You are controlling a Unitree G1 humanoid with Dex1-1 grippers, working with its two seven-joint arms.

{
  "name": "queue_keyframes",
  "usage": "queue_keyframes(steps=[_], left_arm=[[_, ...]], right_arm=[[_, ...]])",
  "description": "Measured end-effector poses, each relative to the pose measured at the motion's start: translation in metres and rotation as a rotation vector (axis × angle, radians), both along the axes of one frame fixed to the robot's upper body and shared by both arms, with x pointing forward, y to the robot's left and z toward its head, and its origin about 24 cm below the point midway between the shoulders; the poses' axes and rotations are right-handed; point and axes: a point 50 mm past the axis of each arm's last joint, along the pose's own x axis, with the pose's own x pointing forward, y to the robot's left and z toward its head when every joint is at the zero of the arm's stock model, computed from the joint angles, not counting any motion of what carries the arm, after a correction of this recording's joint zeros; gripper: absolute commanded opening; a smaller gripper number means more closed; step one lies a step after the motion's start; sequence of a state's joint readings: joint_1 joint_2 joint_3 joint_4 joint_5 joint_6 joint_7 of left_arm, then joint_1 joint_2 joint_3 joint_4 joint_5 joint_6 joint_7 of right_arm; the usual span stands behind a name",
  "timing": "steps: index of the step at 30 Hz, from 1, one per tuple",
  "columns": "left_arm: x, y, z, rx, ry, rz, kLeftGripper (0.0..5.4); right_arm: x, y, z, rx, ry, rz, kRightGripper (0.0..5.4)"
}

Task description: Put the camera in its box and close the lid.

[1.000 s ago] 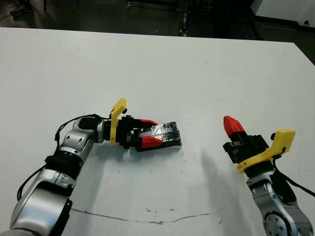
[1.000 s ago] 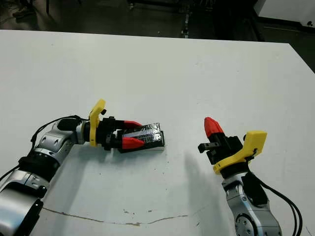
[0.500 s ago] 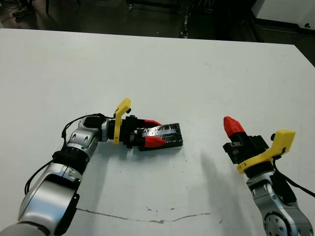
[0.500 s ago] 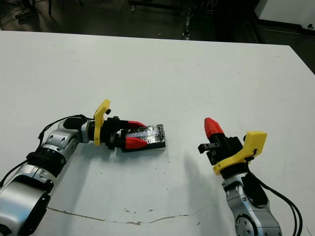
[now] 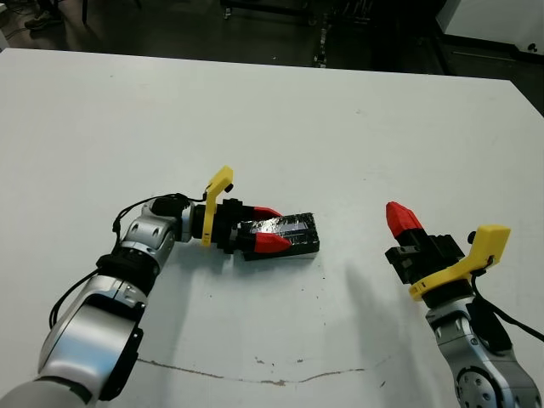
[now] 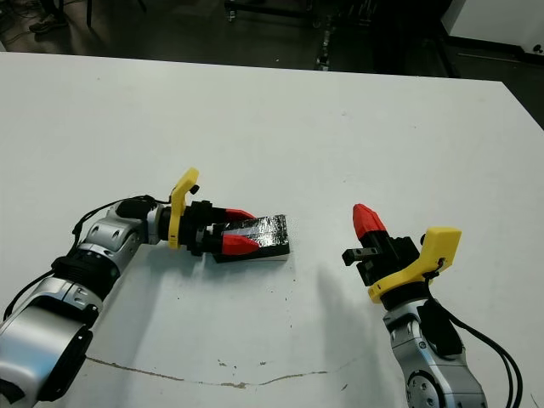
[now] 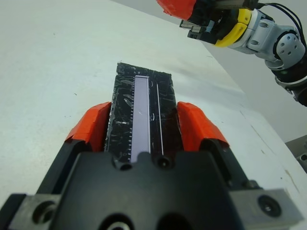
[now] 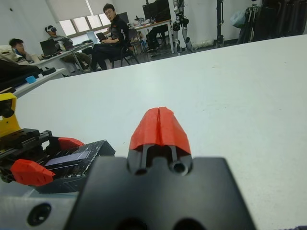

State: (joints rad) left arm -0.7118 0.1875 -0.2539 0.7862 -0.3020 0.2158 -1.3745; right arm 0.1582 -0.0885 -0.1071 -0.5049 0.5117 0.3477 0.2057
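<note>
Mid-table, left pincer clamping lid edges, right pincer closed, well apart

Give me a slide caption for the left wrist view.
Left gripper straddles the glossy black lid on the white table.

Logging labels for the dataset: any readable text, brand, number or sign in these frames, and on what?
None readable.
Lid: glossy black top held between the left gripper's fingers shows only reflections and a pale strip, no lettering.
Right gripper, table: no markings.
Background desks in the right wrist view: too small to read.
</note>
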Motion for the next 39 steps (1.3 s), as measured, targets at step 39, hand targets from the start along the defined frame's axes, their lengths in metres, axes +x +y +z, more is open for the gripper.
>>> queue_keyframes(steps=[39], left_arm=[[-0.001, -0.007, 0.007, 0.094, -0.166, -0.007, 3.12]], right_arm=[[0.0, -0.001, 0.001, -0.004, -0.001, 0.003, 0.0]])
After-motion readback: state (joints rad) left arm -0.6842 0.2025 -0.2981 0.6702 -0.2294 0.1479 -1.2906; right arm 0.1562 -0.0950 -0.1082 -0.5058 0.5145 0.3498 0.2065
